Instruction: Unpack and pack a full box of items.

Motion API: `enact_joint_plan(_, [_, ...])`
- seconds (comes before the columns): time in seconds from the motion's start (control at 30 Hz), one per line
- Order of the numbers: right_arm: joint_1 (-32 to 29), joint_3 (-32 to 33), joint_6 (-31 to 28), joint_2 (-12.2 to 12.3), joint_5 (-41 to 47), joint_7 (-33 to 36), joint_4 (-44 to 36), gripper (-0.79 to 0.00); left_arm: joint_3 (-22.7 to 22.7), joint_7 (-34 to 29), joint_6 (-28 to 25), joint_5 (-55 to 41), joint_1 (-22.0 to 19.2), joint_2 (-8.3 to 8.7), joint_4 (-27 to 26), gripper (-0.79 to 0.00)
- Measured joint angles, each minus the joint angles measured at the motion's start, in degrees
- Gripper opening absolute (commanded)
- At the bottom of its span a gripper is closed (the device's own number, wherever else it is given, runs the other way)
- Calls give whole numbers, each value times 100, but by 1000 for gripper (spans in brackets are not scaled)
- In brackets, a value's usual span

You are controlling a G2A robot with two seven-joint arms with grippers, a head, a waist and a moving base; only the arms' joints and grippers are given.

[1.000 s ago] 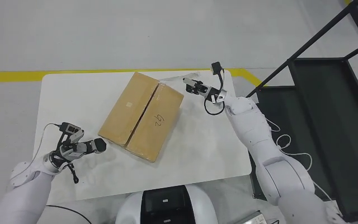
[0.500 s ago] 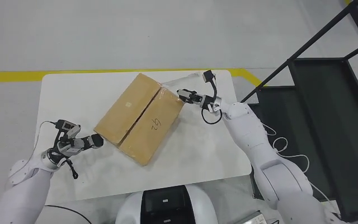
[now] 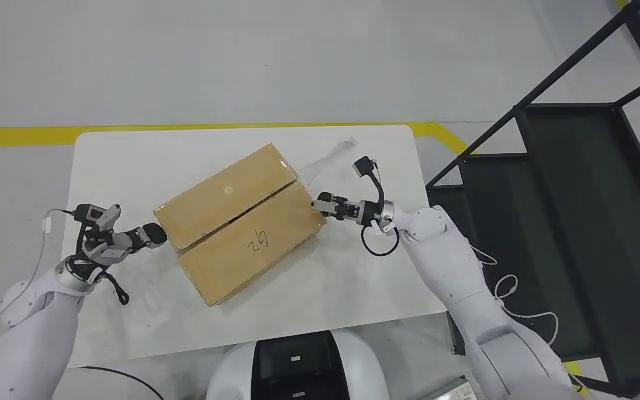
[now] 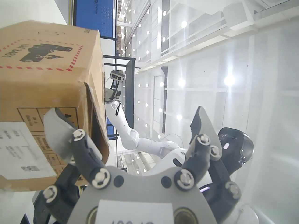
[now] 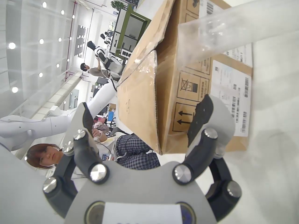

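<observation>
The brown cardboard box (image 3: pixel 240 235) has swung round since a second ago: its taped centre seam, which ran away from the robot, now lies nearly across the white table (image 3: pixel 390 275), and the whole box sits farther left. It rests flat in the middle of the table with its top flaps closed, so whatever it holds is hidden. One flap corner gapes a little at each end.

The right gripper (image 3: pixel 322 205) has come nearer the robot along with the box's right-hand corner. Its fingers are spread wide, with that corner edge between them.

The left gripper (image 3: pixel 150 236) has shifted left and sits at the opposite end, also spread, one finger (image 4: pixel 58 123) against the end face.

A clear tape strip (image 3: pixel 328 157) trails from the box toward the table's far edge.
</observation>
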Motion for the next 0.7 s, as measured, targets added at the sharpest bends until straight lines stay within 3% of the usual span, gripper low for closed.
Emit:
enact_joint_plan(0.37, [-1175, 467, 818, 307, -292, 489, -2104, 0, 4, 83, 51, -11, -260, -58, 258, 0])
enact_joint_plan(0.53, [-1347, 485, 944, 360, -244, 474, -2340, 0, 146, 156, 79, 46, -387, -116, 288, 0])
enact_joint_plan(0.7, [-1364, 632, 939, 405, -434, 15, -2296, 0, 238, 190, 87, 106, -509, -160, 363, 0])
